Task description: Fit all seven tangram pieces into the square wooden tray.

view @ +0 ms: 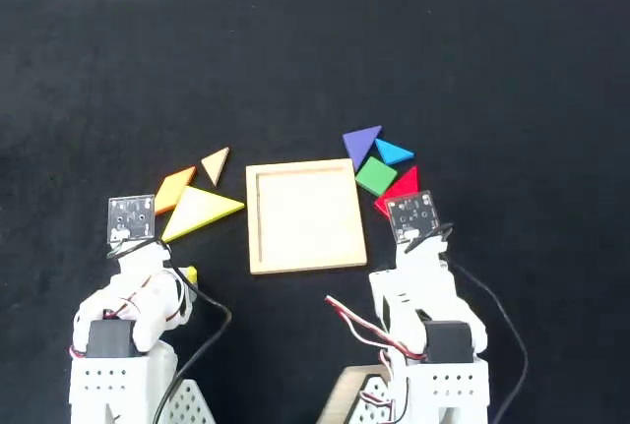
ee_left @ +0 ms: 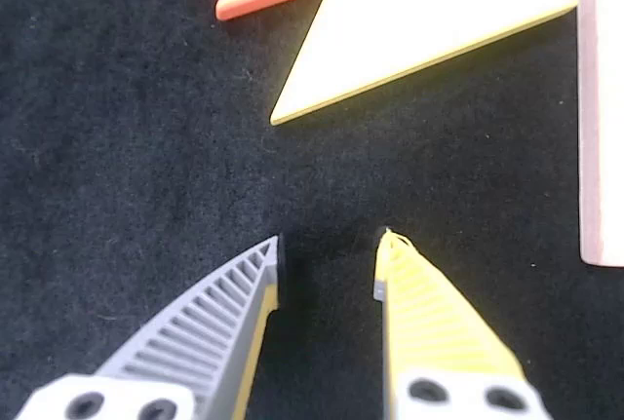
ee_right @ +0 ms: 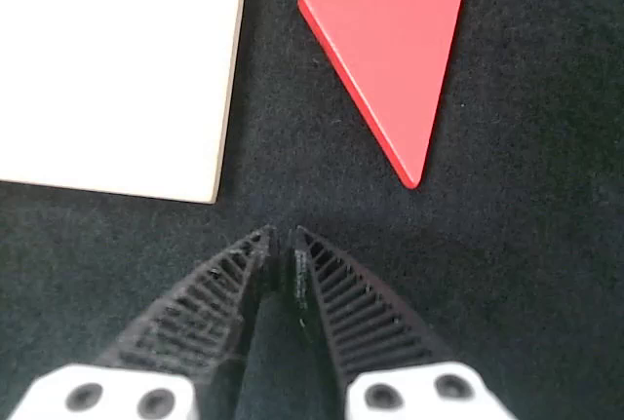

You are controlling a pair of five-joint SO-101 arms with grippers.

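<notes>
The square wooden tray (view: pixel 305 215) lies empty in the middle of the black table. Left of it are a large yellow triangle (view: pixel 202 211), an orange parallelogram (view: pixel 174 188) and a small cream triangle (view: pixel 216 163). At its far right corner sit a purple triangle (view: pixel 362 143), a blue triangle (view: pixel 394 152), a green square (view: pixel 375 175) and a red triangle (view: pixel 399 188). My left gripper (ee_left: pixel 331 245) is open and empty, a short way from the yellow triangle (ee_left: pixel 419 25). My right gripper (ee_right: pixel 283 240) is shut on nothing, near the red triangle (ee_right: pixel 395 50) and the tray's corner (ee_right: pixel 117 69).
Both arm bases stand at the table's near edge, cables trailing beside them. Black cloth covers the table, with wide bare room beyond the pieces. A grey curtain and cables lie past the far edge.
</notes>
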